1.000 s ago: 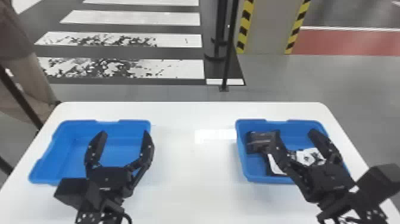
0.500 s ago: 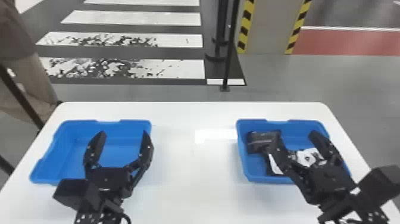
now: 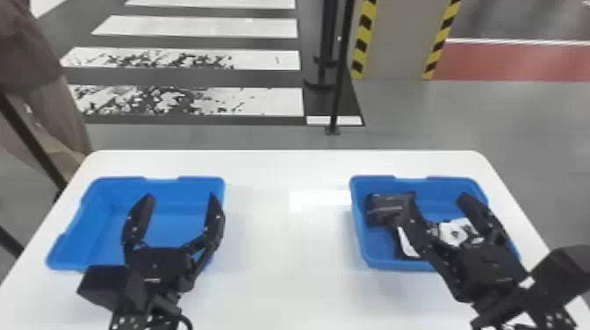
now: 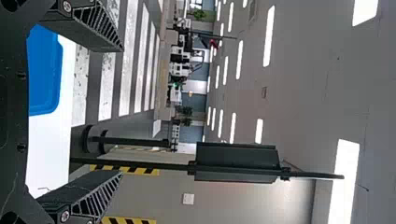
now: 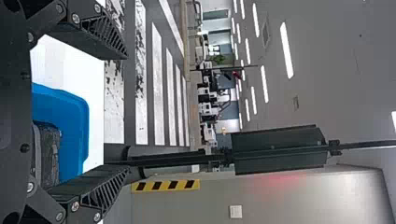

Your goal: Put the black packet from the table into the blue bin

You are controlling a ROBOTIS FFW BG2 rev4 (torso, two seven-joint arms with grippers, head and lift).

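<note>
A striped floor (image 3: 197,27) lies beyond the white table (image 3: 281,263), which bears two blue bins (image 3: 175,188); the left hand (image 3: 181,199) and right hand (image 3: 438,199) spread wide, empty.

The widest lane runs over the white desk (image 3: 263,263) between the left blue bin (image 3: 98,215) and the right blue bin (image 3: 357,228), from the near side to the far edge. A narrower strip passes behind both bins, with a thin black post (image 3: 343,61) standing on the floor beyond it. Each bin's raised rim bars a low, level approach; the way in is from above. Over the left bin, the left claw (image 3: 181,197) blocks part of that way, its fingers spread with room between them. The right claw (image 3: 437,197) does likewise at the right bin, where the black packet (image 3: 386,206) fills the inner far corner and a black-and-white packet (image 3: 454,232) takes up room beside it.
</note>
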